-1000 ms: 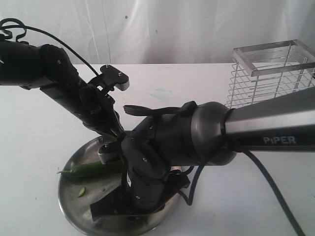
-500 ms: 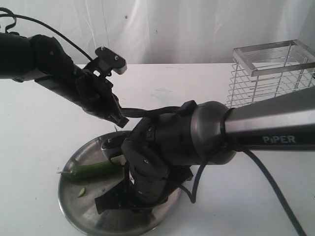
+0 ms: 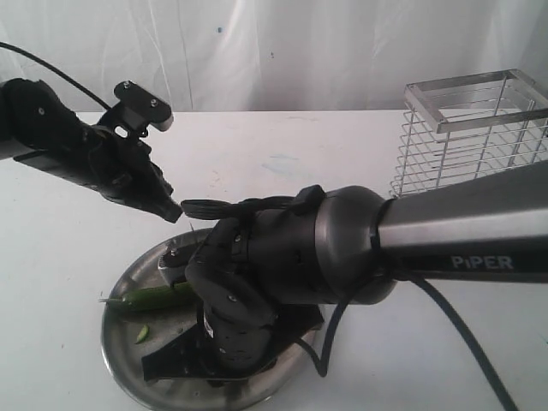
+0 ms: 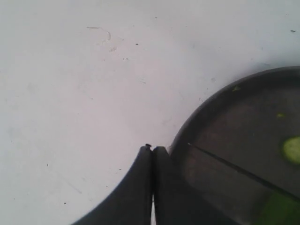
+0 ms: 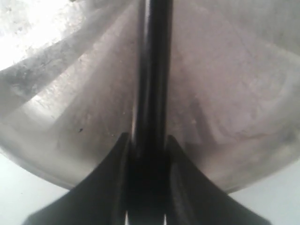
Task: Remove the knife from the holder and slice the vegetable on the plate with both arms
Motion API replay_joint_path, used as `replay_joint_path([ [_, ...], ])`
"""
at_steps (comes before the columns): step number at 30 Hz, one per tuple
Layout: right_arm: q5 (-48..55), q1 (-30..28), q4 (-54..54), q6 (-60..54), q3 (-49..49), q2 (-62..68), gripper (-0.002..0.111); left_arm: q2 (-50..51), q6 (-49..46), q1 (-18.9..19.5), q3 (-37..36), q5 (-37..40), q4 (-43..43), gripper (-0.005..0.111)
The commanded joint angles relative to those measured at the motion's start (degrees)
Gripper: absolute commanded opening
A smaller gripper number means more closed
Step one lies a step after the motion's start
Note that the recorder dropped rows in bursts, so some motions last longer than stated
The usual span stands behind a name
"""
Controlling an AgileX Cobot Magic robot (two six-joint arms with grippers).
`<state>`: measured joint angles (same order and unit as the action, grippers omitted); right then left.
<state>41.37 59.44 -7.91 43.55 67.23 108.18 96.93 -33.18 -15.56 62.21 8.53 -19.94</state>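
Right gripper (image 5: 147, 138) clamps the knife (image 5: 153, 70); left gripper (image 4: 152, 150) pinched closed, empty
Only the exterior view shows the "PiPER" lettering (image 3: 484, 262)

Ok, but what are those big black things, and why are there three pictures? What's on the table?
Those are two robot arms, the left arm and the right arm. One picture comes from a camera that sees everything. The other two come from small cameras on each arm's wrist. On the white table sits a round metal plate with a green vegetable and a small cut piece on it. A wire holder stands on the table too. Each arm ends in a pinching tool. The right tool is shut on a dark knife over the plate. The left tool is shut, holds nothing and hangs near the plate's edge.
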Motion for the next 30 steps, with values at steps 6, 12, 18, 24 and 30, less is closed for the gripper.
replay_joint_path([
  [6, 0.2, 0.3, 2.8, 0.0, 0.1, -0.6, 0.0, -0.5, -1.8, -1.6, -1.0, -1.2, -1.4, 0.0],
  [12, -0.4, 1.1, 3.0, 0.0, 0.1, -0.6, 0.0, -0.5, -2.9, -1.8, -1.0, -1.2, -1.4, 0.0],
  [18, -0.7, 1.1, 3.0, 0.0, 0.1, -0.6, 0.0, -0.5, -2.9, -1.8, -1.0, -1.2, -2.3, 0.0],
  [24, -0.7, 1.1, 3.0, 0.0, 0.1, -0.6, 0.0, -0.1, -2.9, -1.8, -1.0, 0.9, -3.6, 0.0],
  [30, -0.7, 1.1, 3.0, 0.0, 0.1, -0.6, 0.0, 1.9, -2.9, -1.8, -1.0, 3.4, -6.6, 0.0],
])
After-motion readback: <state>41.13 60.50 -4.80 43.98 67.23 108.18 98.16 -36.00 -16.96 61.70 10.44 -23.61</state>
